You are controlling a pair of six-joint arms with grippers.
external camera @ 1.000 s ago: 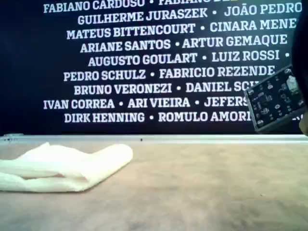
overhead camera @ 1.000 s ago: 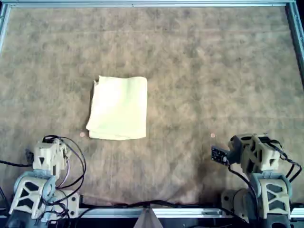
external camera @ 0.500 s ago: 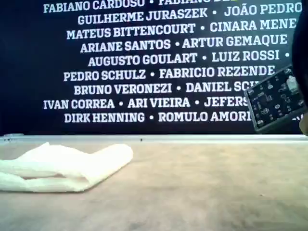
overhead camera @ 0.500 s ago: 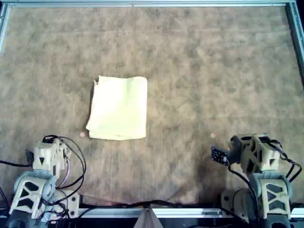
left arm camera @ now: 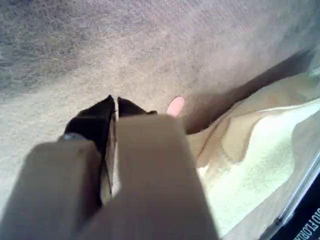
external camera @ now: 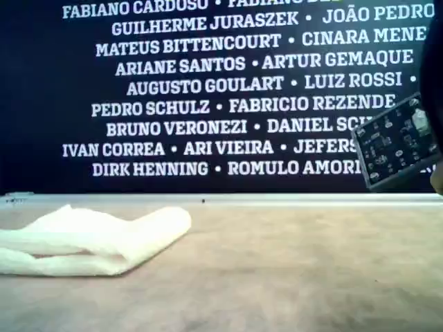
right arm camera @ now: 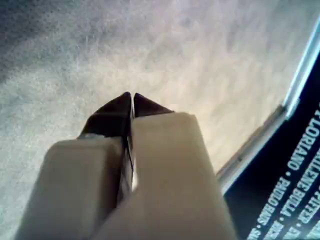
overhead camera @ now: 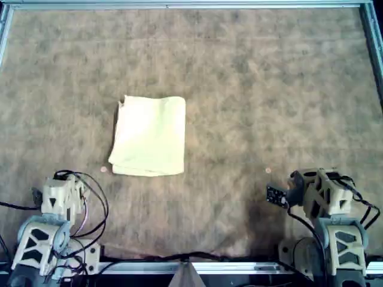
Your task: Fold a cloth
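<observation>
Nothing has shifted this past second: my left gripper (left arm camera: 116, 101) and right gripper (right arm camera: 131, 96) stay pinched together on nothing, parked near, while the cloth (overhead camera: 149, 136) lies folded left of centre in the overhead view, seemingly finished
</observation>
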